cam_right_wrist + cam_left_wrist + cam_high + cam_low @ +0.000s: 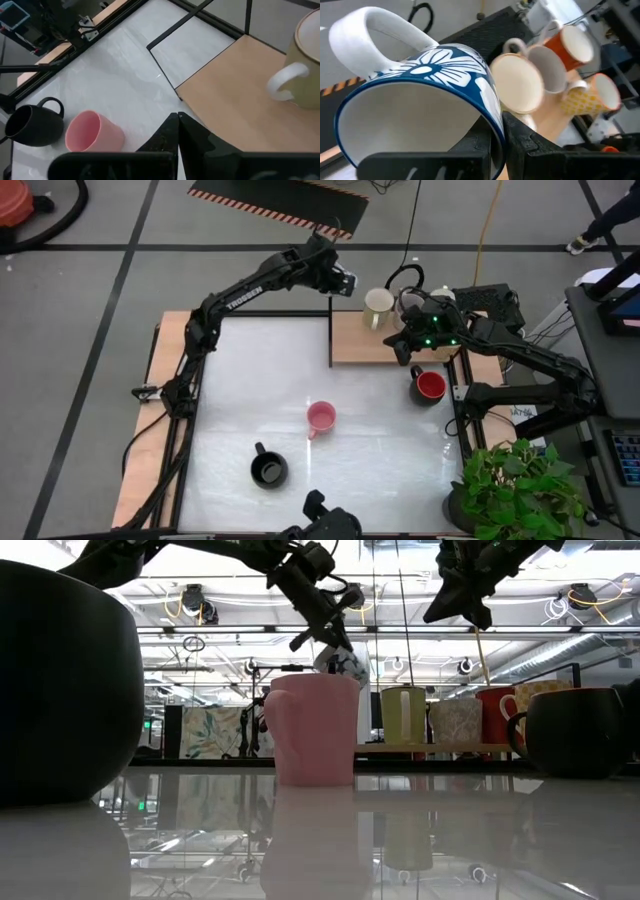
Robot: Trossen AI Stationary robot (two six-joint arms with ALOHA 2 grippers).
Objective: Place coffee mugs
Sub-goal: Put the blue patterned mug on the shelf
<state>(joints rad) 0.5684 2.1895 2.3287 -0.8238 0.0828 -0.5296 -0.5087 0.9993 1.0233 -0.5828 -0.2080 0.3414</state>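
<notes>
The left tool (492, 145) grips the blue-flowered mug (427, 100) by its rim, upper middle of the high view above the wooden shelf (355, 340); glazed ceramic, stiff, slick and chippable, while the right tool (177, 132), fingers together and empty, hovers nearby.

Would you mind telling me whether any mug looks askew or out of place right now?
Only the blue-flowered mug: it hangs tilted in the left end effector above the shelf's edge. The pink mug stands upright.

two mugs (321, 418) mid-table, well apart — more on the back shelf (350, 345), another (429, 386) just before it.
</notes>
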